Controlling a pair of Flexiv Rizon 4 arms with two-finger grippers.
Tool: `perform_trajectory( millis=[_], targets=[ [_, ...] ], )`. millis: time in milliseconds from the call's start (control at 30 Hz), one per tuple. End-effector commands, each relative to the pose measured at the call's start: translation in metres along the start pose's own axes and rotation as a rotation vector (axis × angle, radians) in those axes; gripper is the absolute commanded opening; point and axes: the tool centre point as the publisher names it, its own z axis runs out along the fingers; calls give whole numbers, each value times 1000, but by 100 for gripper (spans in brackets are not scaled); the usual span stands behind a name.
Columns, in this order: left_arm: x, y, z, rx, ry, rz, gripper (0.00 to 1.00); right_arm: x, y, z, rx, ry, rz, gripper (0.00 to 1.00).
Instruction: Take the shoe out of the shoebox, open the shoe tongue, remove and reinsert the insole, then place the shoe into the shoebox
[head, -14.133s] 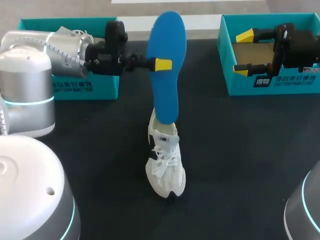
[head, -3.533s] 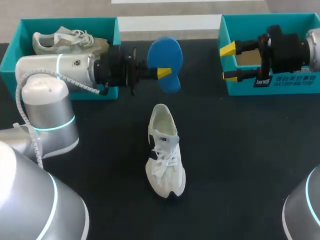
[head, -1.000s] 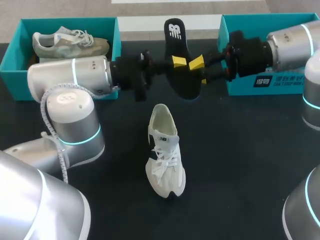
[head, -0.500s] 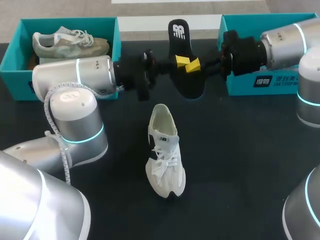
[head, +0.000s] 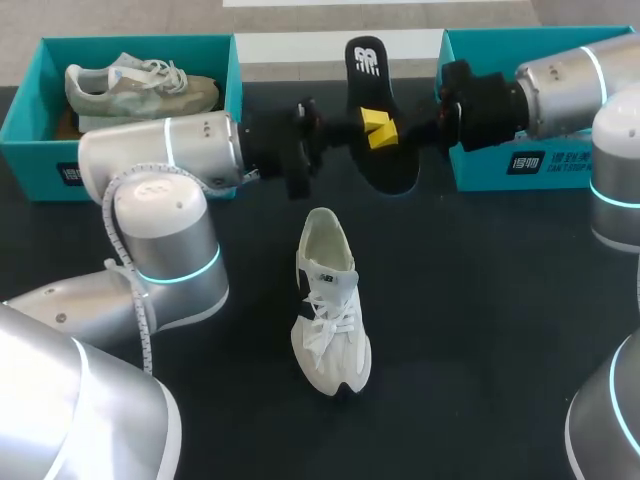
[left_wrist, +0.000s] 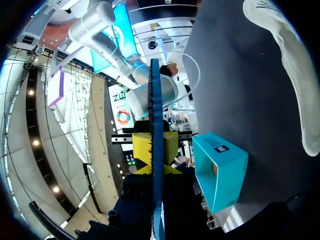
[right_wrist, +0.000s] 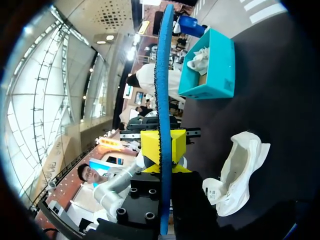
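- Shoe (head: 330, 310): stands on its sole at mid-table, toe toward the near edge, open collar toward the far edge. Long axis runs near to far.
- Insole (head: 393, 166): held in the air just beyond the collar, apart from it, dark top face toward the head view. Its long axis lies almost in line with the shoe's, offset slightly toward the right edge. The broader end points at the collar.
- Left gripper (head: 370, 122): enters from the left edge, fingers pinching the insole at mid-length, one on each face.
- Right gripper (head: 388, 132): enters from the right edge, pinching the same spot. Neither arm is nearer the shoe.
- Reinsertion likely requires travel toward the near edge and slightly left, broader end first.
- Shoebox (head: 540, 170): far right corner, well apart from the shoe.
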Motion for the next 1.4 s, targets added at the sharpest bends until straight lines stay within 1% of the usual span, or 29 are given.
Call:
perform_trajectory(
  millis=[33,67,100,200,267,433,633,733,767,900,1000,1100,1400],
  targets=[
    [2,-1,4,10,5,7,17,-1,0,1,6,-4,1,0],
    [2,-2,4,10,-8,-18,85,-1,0,1,8,-2,-3,0],
    [1,-1,4,-1,-9,-29,100,-1,0,1,9,-1,-7,0],
    [0,2,-1,-13,-7,-52,100,-3,1,-1,-9,-4,-9,0],
    [-2,3,-10,-18,3,-55,100,-5,1,-5,-37,-12,-13,0],
    [0,6,-40,-63,46,-102,100,-11,5,-14,-76,-27,-28,0],
    [14,7,-73,-118,99,-180,100,-14,11,-23,-120,-46,-58,0],
    [19,6,-91,-150,106,-241,100,-11,15,-27,-171,-10,-142,0],
    [21,7,-96,-172,106,-273,100,-8,16,-28,-184,-2,-181,0],
    [35,11,-116,-247,136,-383,100,-1,22,-26,-199,15,-337,0],
    [35,11,-116,-247,136,-383,100,4,25,-22,-188,42,-424,0],
    [35,11,-116,-247,136,-383,100,4,25,-22,-182,2,-393,0],
    [35,11,-116,-247,136,-383,100,4,25,-22,-182,2,-393,0]
  ],
)
